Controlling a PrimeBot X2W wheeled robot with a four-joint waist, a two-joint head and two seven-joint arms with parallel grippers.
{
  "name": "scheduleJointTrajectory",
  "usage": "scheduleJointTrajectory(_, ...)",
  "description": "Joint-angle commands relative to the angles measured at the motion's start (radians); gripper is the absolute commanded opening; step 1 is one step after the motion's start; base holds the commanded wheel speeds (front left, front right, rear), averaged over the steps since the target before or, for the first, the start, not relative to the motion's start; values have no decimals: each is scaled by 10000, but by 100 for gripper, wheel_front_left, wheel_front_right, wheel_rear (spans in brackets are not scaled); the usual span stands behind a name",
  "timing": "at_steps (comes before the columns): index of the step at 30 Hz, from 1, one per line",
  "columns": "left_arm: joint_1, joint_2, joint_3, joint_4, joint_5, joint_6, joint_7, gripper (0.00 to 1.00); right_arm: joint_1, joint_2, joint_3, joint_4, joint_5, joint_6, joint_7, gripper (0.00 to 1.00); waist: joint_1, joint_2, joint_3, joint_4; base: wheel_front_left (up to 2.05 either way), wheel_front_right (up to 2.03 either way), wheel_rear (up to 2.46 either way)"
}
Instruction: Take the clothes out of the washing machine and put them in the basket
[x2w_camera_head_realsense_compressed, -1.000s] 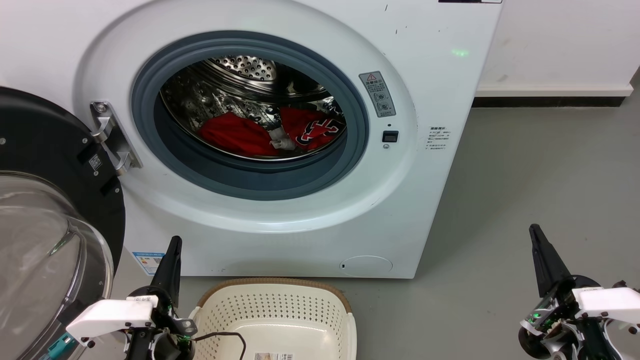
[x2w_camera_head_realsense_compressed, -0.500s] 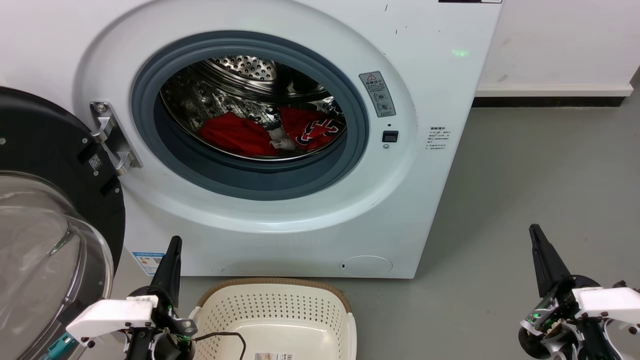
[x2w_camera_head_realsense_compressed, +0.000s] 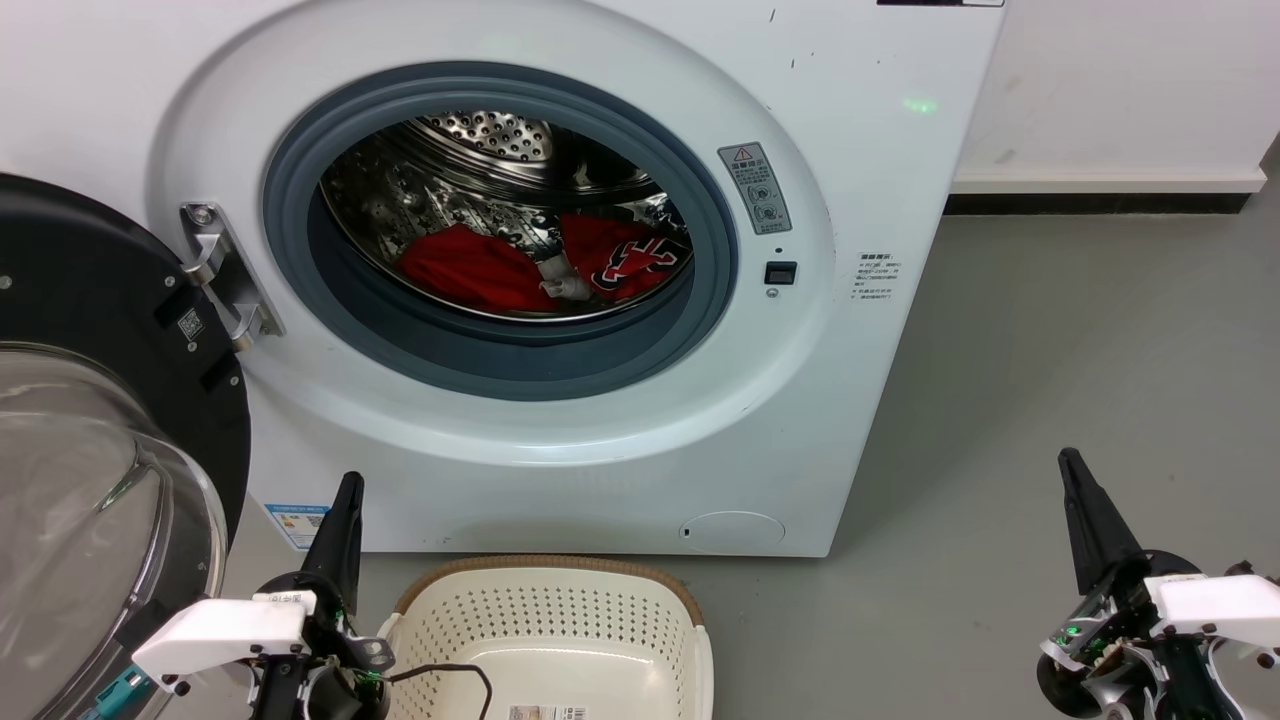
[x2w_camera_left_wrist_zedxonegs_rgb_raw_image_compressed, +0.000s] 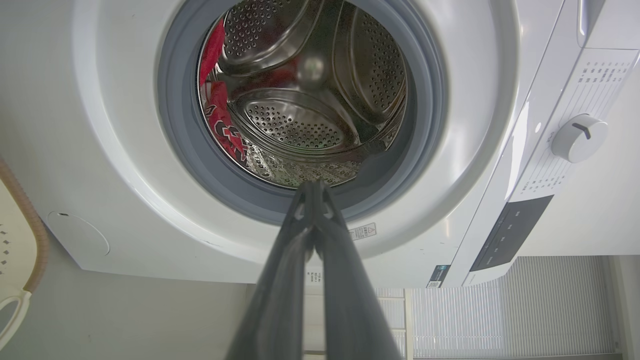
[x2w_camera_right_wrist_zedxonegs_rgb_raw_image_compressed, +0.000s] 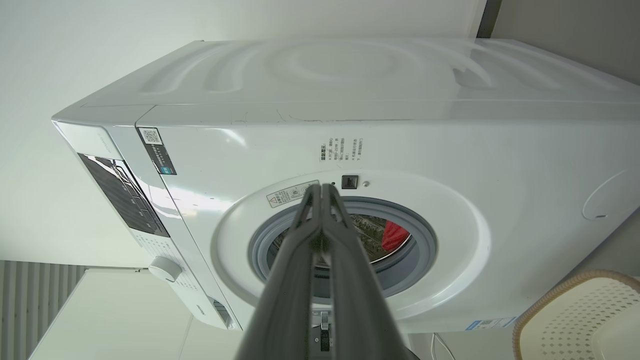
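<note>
The white washing machine (x2w_camera_head_realsense_compressed: 860, 150) stands with its round door (x2w_camera_head_realsense_compressed: 90, 400) swung open to the left. Two red clothes lie at the bottom of the steel drum: a plain one (x2w_camera_head_realsense_compressed: 470, 268) on the left and one with black numerals (x2w_camera_head_realsense_compressed: 630, 262) on the right, also seen in the left wrist view (x2w_camera_left_wrist_zedxonegs_rgb_raw_image_compressed: 220, 125). The cream basket (x2w_camera_head_realsense_compressed: 550, 620) sits on the floor in front of the machine. My left gripper (x2w_camera_head_realsense_compressed: 348, 490) is held up in front of the machine, pointing at it, fingers shut and holding nothing. My right gripper (x2w_camera_head_realsense_compressed: 1072, 470) hangs over the floor at the right, shut and holding nothing.
Grey floor (x2w_camera_head_realsense_compressed: 1080, 350) stretches to the right of the machine up to a white wall with a dark skirting (x2w_camera_head_realsense_compressed: 1100, 203). A black cable (x2w_camera_head_realsense_compressed: 450, 675) runs from my left wrist over the basket. The open door takes up the left side.
</note>
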Motion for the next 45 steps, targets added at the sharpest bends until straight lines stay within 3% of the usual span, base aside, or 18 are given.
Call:
scheduleJointTrajectory(1, -63, -10, 28, -8, -22, -21, 44, 0, -126, 40, 1, 14, -43, -3, 6, 0, 0, 0, 0, 0, 0, 0, 0)
scheduleJointTrajectory(2, 13, -2, -7, 31, 2, 0, -8, 100, 17, 0, 0, 24, 3, 2, -3, 100, 0, 0, 0, 0, 0, 0, 0)
scheduleJointTrajectory(12, 247, -13, -58, -39, 623, 11, -421, 100, 293, 8, -34, 107, -565, -2, -407, 100, 0, 0, 8, 5, 0, 0, 0)
scheduleJointTrajectory(33, 481, -9, -764, -1126, 5055, 1054, -1340, 100, 773, 12, 319, -1450, -6014, -2, -1336, 100, 0, 0, 73, 23, 0, 0, 0)
scheduleJointTrajectory(45, 643, -6, -1110, -1418, 7166, 1558, -1746, 100, 1052, 13, 469, -1873, -8247, -2, -1742, 100, 0, 0, 89, 30, 0, 0, 0)
